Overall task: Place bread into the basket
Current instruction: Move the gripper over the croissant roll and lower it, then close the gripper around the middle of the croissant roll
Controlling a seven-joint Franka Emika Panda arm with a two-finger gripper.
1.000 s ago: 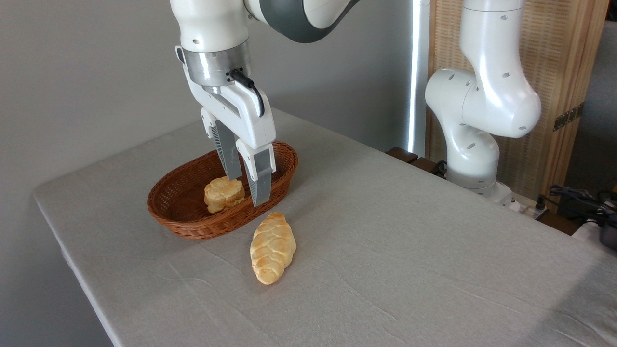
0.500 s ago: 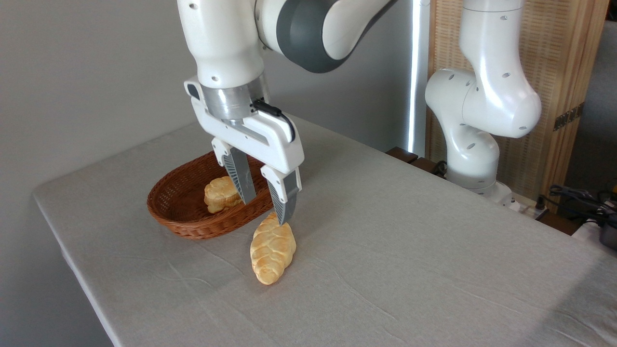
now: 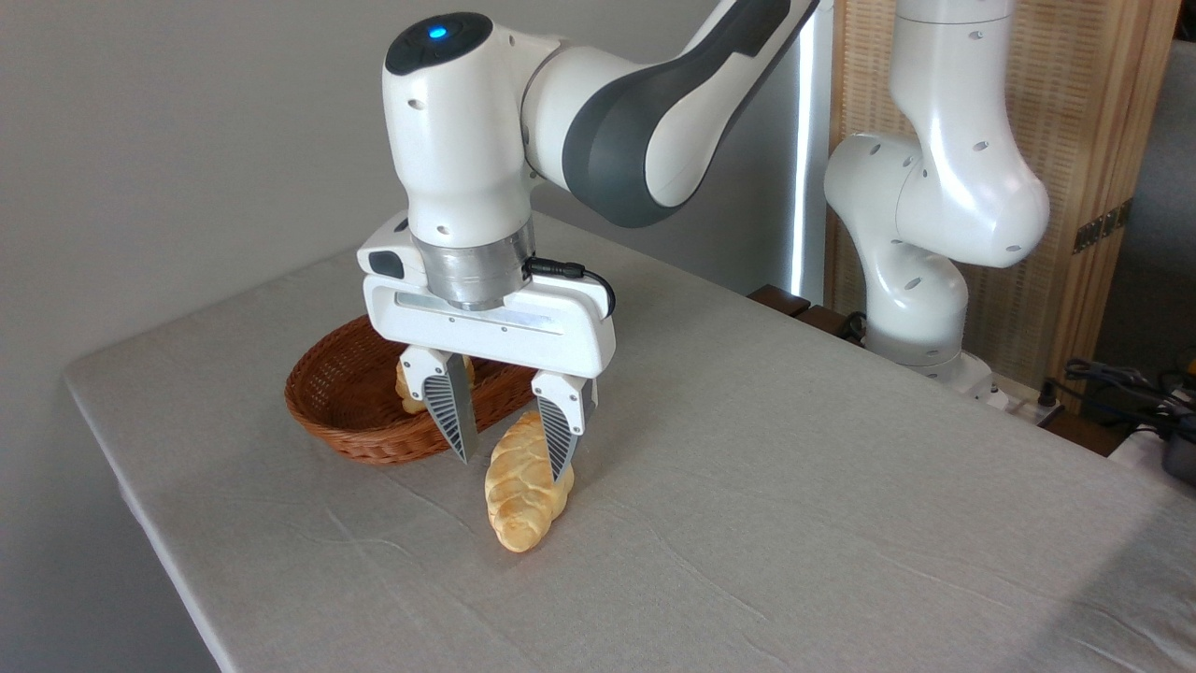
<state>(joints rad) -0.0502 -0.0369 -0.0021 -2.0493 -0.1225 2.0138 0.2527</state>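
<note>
A pale grey cloth (image 3: 747,486) covers the table, lightly creased, with a rounded corner at the left and soft folds running across the near side. Behind it stands a plain grey wall (image 3: 187,140), and at the right a slatted wooden screen (image 3: 1093,121) with a bright vertical strip of light beside it (some dark cables (image 3: 1121,383) lie at the far right edge). The arm's white base column (image 3: 934,234) rises at the back right of the table, and its wrist reaches down over the middle. The gripper (image 3: 511,453) hangs low with its fingers spread apart, straddling the bread (image 3: 519,500): one finger is to the left of the loaf, the other in front of its upper right side, and whether either touches it cannot be told. The bread lies flat on the cloth, outside the basket (image 3: 355,421) and just beside its near rim, its long axis pointing towards the camera. The basket sits towards the back left of the table, partly hidden by the gripper body, with a small golden bun (image 3: 408,388) inside it.
</note>
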